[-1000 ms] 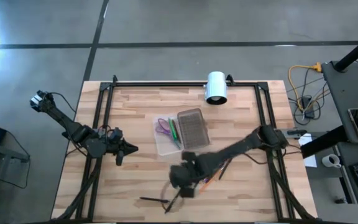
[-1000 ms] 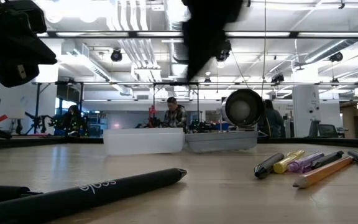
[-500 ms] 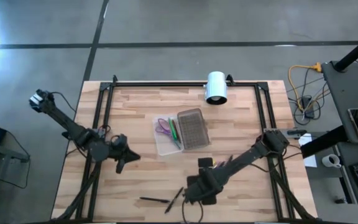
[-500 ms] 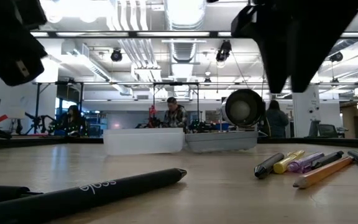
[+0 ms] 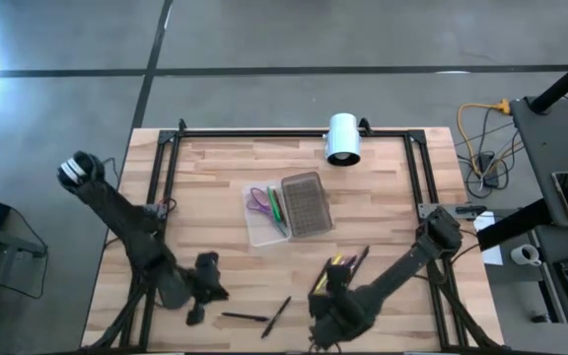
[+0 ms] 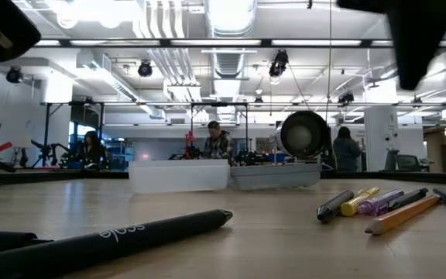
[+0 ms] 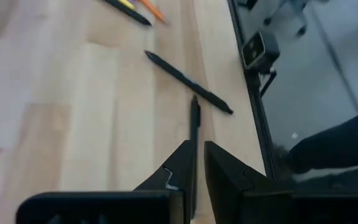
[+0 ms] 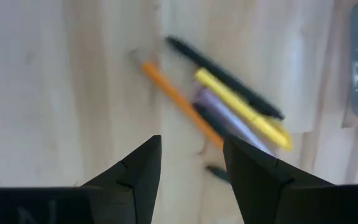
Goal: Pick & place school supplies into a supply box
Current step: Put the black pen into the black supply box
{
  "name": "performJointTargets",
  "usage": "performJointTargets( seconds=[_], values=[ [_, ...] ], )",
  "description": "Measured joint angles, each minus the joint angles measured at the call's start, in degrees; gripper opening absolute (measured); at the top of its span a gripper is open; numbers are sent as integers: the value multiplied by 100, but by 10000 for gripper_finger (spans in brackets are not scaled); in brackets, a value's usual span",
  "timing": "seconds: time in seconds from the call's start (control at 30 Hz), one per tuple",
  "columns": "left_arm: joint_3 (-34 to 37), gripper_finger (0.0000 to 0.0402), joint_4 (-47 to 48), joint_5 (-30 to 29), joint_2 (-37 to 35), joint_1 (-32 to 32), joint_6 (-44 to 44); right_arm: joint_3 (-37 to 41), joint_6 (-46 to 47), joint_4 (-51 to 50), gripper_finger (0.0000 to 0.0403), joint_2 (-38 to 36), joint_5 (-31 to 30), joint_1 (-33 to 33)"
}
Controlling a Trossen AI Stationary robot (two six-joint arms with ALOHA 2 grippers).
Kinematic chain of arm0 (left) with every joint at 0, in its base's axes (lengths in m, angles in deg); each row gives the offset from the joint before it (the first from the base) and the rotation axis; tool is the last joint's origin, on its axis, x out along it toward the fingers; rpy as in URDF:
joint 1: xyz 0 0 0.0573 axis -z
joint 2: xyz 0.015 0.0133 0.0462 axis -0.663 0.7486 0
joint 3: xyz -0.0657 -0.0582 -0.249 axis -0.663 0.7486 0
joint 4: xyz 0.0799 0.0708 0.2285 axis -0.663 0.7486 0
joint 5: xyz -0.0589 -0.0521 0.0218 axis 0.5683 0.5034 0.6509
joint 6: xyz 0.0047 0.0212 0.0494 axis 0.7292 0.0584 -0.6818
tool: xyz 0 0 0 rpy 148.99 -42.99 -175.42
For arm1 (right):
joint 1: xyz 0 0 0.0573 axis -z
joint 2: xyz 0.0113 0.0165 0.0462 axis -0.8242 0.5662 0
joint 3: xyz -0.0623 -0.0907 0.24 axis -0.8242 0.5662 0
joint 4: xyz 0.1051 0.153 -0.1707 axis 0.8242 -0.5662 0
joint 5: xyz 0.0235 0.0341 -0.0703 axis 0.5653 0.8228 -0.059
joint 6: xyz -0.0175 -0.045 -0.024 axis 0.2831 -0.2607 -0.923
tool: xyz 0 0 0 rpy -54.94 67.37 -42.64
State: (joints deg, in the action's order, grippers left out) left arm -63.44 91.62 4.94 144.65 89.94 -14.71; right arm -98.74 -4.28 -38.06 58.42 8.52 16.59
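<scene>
Two black pens (image 5: 261, 318) lying near the table's (image 5: 215, 187) front edge, just ahead of the left gripper (image 5: 197, 314), fingers (image 7: 178, 167) nearly closed, holding nothing. Right gripper (image 5: 325, 330) low at the front edge, fingers (image 8: 143, 163) apart, empty, beside a pen cluster (image 5: 341, 266). Supply box (image 5: 286, 207) open at table centre, well apart from both grippers, scissors (image 5: 259, 202) and green pen (image 5: 276, 209) inside. White cylinder (image 5: 343, 138) at the far edge.
</scene>
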Motion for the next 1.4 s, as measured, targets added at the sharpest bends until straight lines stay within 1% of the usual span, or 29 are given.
performJointTargets(
  seconds=[0.13,0.2,0.3,0.4,0.5,0.57,0.67,0.83,1.0,1.1,1.2,1.3,1.4],
  values=[
    [-795,23,405,20,1065,82,289,10,100,-15,167,-1,-269,-221],
    [-1205,31,744,20,1549,78,355,10,127,-15,167,-1,-361,-311],
    [-1861,63,1389,13,2179,74,420,21,372,-20,167,-8,-436,-444],
    [-2450,109,1978,19,2693,74,407,32,529,-90,167,-8,-487,-592],
    [-2878,146,2414,16,3079,78,376,32,710,-121,167,-8,-585,-746],
    [-3027,159,2547,13,3282,67,372,46,796,-123,167,-8,-585,-839],
    [-3001,163,2534,89,3440,15,395,79,946,-122,167,-10,-587,-941],
    [-2716,156,2334,518,3460,-203,399,142,1178,-126,166,-10,-587,-1018],
    [-2483,155,1916,1042,3442,-320,50,159,1421,-129,166,-10,-601,-1033],
    [-2340,155,1728,1253,3403,-354,6,160,1607,-136,164,-17,-711,-1036],
    [-2232,150,1669,1256,3391,-346,2,161,1831,-142,158,-59,-786,-1031],
    [-2138,125,1663,1267,3390,-399,0,161,2053,-144,151,-84,-881,-1031],
    [-2065,77,1656,1339,3393,-508,-12,161,2178,-147,145,-86,-916,-1031]
  ],
)
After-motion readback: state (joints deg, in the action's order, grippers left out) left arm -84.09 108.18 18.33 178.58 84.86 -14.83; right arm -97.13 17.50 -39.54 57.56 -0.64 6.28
